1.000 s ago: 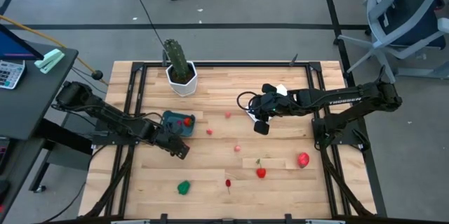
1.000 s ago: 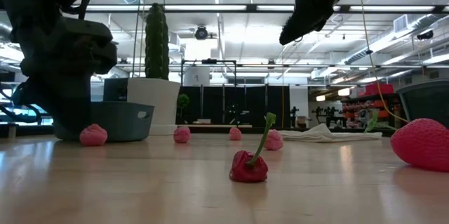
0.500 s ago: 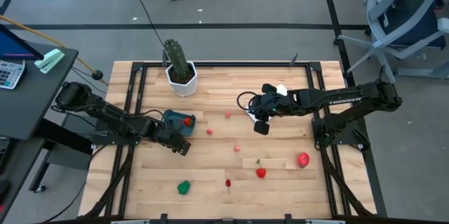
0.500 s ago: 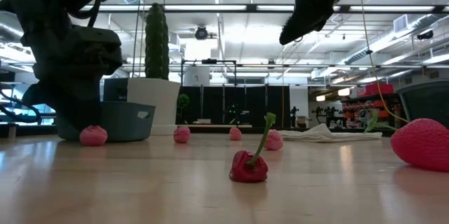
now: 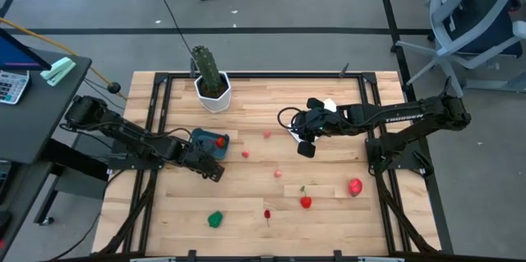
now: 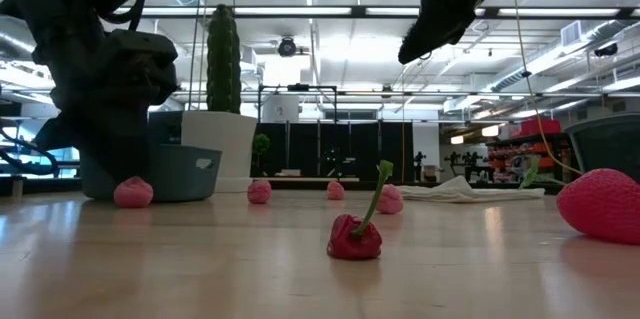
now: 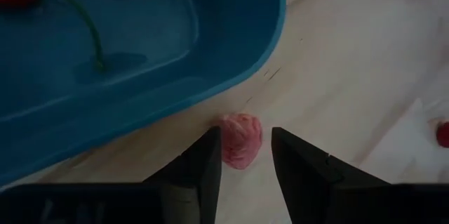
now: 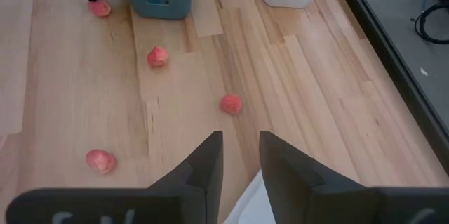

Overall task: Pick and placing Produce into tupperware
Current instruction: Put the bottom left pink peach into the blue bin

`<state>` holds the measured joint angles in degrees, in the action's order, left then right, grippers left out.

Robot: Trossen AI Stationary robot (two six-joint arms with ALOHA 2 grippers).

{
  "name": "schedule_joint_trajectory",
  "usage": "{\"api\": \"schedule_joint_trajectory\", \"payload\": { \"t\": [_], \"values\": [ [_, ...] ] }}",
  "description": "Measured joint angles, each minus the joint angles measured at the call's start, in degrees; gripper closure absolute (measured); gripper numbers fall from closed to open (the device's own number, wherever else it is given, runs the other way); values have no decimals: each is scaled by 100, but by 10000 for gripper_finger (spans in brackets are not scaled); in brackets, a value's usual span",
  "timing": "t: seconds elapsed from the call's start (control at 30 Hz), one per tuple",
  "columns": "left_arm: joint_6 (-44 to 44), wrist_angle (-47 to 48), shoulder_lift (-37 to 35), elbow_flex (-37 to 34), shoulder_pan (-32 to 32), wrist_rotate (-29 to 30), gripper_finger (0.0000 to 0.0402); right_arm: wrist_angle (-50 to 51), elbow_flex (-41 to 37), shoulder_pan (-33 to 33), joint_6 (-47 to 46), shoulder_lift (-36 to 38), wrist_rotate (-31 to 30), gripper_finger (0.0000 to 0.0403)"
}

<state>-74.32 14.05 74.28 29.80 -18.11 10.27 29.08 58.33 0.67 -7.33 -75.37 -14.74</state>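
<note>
Pink produce piece [image 7: 240, 140] lies on the worktop [image 5: 246, 204] just beside the teal tupperware [image 7: 140, 62], between my left jaws [image 7: 245, 155], which are spread and not gripping it. A red piece [image 5: 219, 140] is in the tupperware. Other produce is scattered across the worktop, green one [image 5: 215, 219] near the front. My right jaws [image 8: 240, 155] are released, up in the air near the worktop's middle

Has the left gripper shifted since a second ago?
Yes. In the low view the left gripper has moved slightly rightward toward the cactus pot, beside the tupperware.
</note>
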Motion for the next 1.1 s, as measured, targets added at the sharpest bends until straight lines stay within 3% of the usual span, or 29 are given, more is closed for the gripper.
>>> {"api": "schedule_joint_trajectory", "payload": {
  "t": [0.43, 0.7, 0.8, 0.97, 1.1],
  "values": [
    [48, -492, 599, 15, -13, -22, 282, 2, 0, 0, 0, 0, 0, 302],
    [578, -363, 557, 325, -15, -459, 377, 2, 0, 0, 55, 0, 0, 302],
    [903, -213, 557, 696, -13, -578, 387, 2, 0, 0, 96, 0, 0, 302],
    [1688, 1276, 556, 1797, -14, -372, 380, 2, 0, 0, 98, 0, 0, 302],
    [1710, 4005, 555, 2889, 17, 871, 387, 2, 0, 0, 100, 0, 0, 302]
  ]
}}
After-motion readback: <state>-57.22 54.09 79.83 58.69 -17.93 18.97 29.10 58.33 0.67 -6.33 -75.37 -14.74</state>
